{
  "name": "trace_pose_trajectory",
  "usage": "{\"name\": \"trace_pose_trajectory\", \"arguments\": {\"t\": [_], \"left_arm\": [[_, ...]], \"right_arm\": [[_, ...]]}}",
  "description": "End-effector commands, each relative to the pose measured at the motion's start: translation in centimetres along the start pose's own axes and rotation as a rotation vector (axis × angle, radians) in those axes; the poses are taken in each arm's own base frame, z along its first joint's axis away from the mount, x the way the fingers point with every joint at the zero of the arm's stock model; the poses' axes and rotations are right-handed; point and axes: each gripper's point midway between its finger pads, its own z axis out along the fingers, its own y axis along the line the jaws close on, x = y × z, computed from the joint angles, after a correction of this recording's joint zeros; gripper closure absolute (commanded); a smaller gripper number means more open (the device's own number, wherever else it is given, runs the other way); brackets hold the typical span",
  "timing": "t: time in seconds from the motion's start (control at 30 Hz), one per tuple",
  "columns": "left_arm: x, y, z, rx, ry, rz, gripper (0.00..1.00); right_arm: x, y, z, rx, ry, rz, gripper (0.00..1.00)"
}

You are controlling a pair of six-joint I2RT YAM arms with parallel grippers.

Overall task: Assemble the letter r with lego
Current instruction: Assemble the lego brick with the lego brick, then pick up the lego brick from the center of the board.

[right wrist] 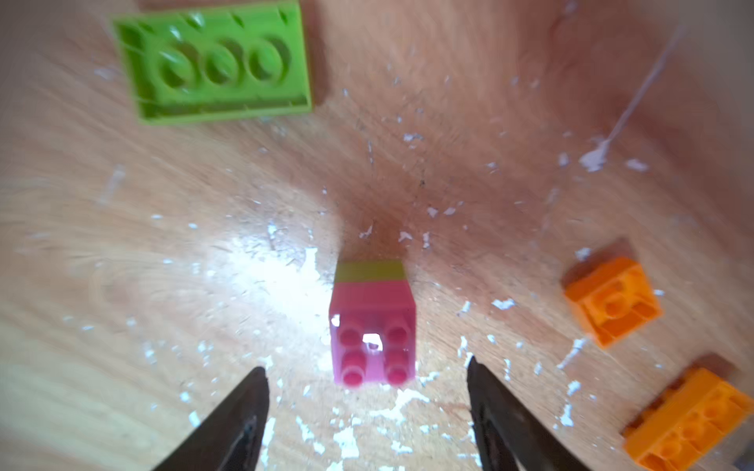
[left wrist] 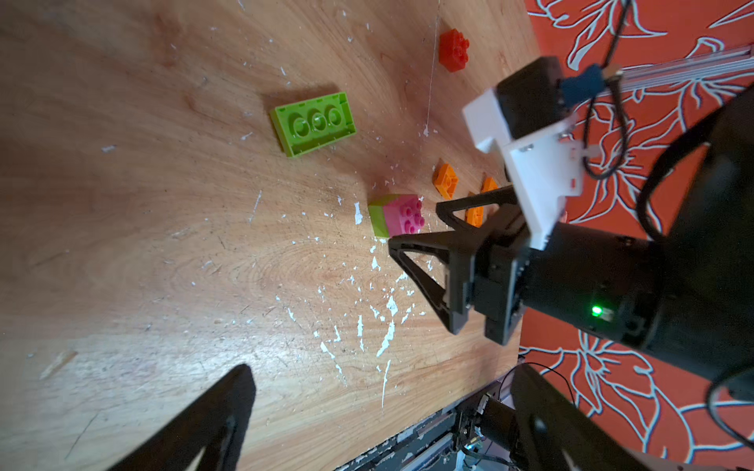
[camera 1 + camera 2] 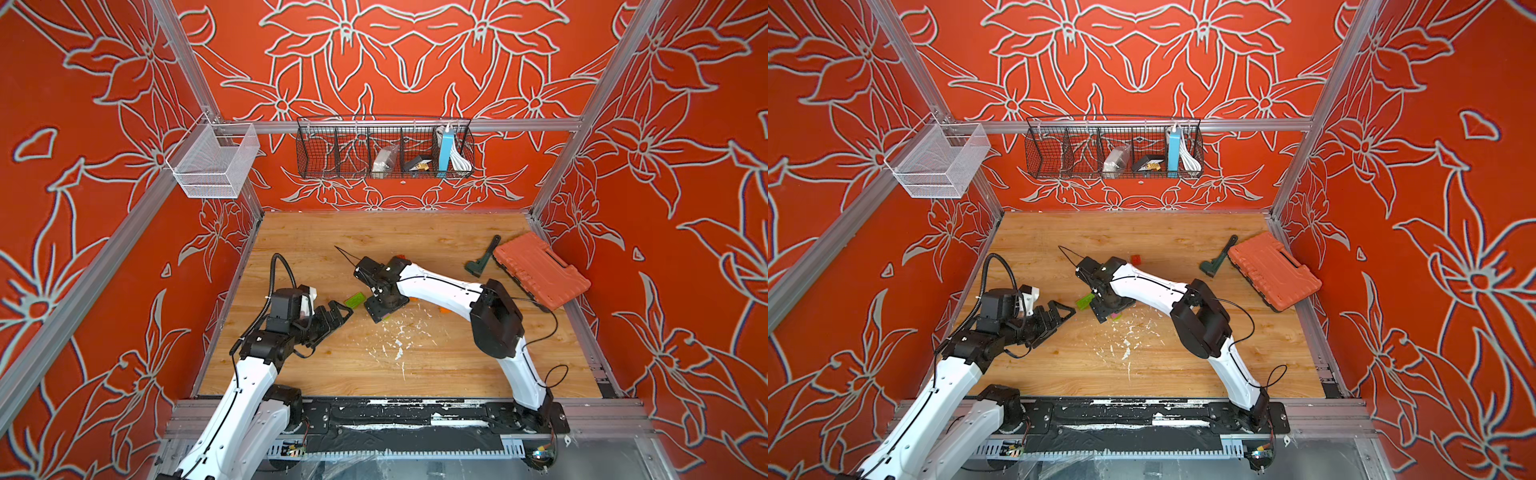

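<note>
Legend. My right gripper [image 1: 366, 365] stands open, its fingers either side of the small pink-on-lime stack of studded plastic bricks [image 1: 373, 326] and apart from it. Beyond its tips lies a long lime-green plastic brick [image 1: 216, 61], hollow side up, and two orange bricks [image 1: 612, 299] lie off to one side. My left gripper [image 3: 332, 322] is open and empty. The wood-grain tabletop [image 2: 163, 244] bears white flecks [image 2: 385, 342]. The red floral walls [image 3: 415, 62] enclose the table.
</note>
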Motion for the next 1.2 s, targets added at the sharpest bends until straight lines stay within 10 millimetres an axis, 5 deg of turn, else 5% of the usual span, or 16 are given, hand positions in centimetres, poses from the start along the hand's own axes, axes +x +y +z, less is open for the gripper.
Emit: {"name": "trace_pose_trajectory", "arguments": {"t": [0.0,0.2,0.47,0.7,0.93,1.17], "left_arm": [[-0.5,0.0,-0.7,-0.041,-0.009,0.053,0.02],[-1.2,-1.0,-0.3,-0.118,-0.004,0.163,0.02],[-0.1,-4.6,3.3,-0.206,0.059,0.375,0.05],[1.0,-7.9,7.5,-0.247,0.142,0.509,0.11],[3.9,-11.6,11.2,-0.191,0.245,0.604,0.17],[8.0,-14.2,11.8,-0.068,0.318,0.675,0.17]], "right_arm": [[0.1,-0.3,-4.4,-0.073,-0.099,0.011,0.22],[2.6,-3.4,-7.6,-0.137,-0.255,0.072,0.22],[8.7,-13.9,-8.2,-0.089,-0.298,0.391,0.23],[13.4,-20.2,-8.6,-0.041,-0.284,0.632,0.27],[16.7,-23.3,-5.2,0.001,-0.096,0.706,0.33],[17.2,-24.0,-1.5,0.003,0.074,0.656,0.33]]}}
